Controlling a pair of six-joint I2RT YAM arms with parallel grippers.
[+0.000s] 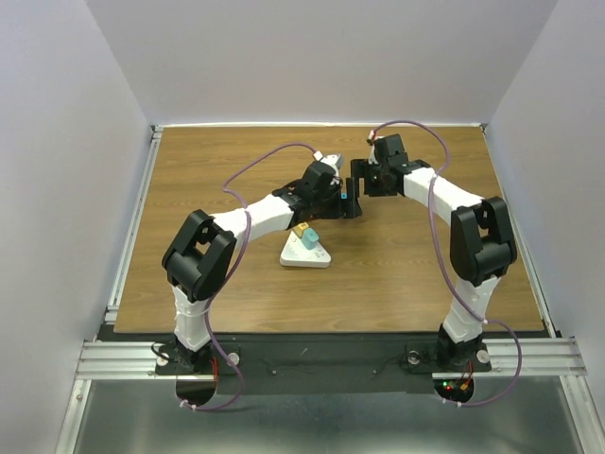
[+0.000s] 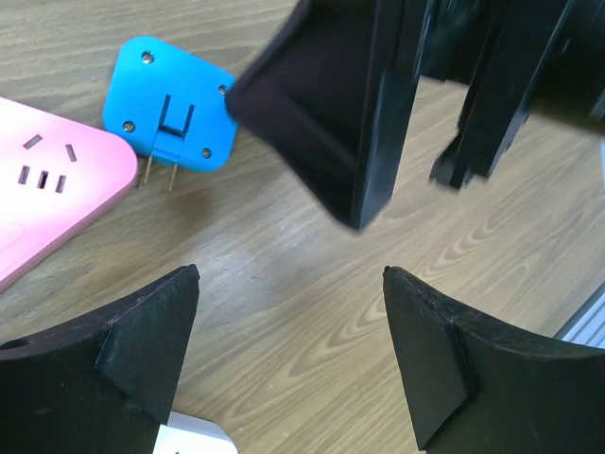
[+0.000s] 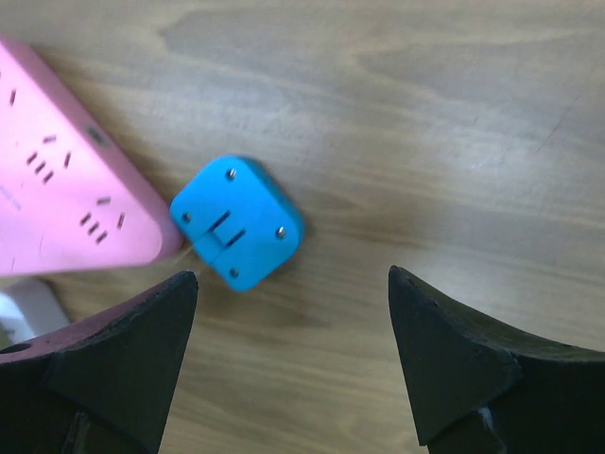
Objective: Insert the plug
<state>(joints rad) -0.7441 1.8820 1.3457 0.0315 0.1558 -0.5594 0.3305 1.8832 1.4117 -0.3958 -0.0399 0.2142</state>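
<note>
A blue plug (image 3: 238, 220) lies flat on the wooden table, its two prongs pointing at the rounded edge of a pink power strip (image 3: 66, 189). Both also show in the left wrist view: the plug (image 2: 170, 118) and the strip (image 2: 47, 189). In the top view only a sliver of the plug (image 1: 344, 192) shows between the grippers, and the pink strip is hidden under the left arm. My right gripper (image 3: 288, 284) is open and empty, just above and beside the plug. My left gripper (image 2: 288, 312) is open and empty over bare wood, facing the right gripper's fingers (image 2: 350, 113).
A white power strip (image 1: 304, 253) with a teal plug (image 1: 306, 235) standing on it lies near the table's middle, just in front of the left gripper (image 1: 348, 203). The right gripper (image 1: 364, 180) is close to it. Aluminium rails (image 1: 128, 236) border the table.
</note>
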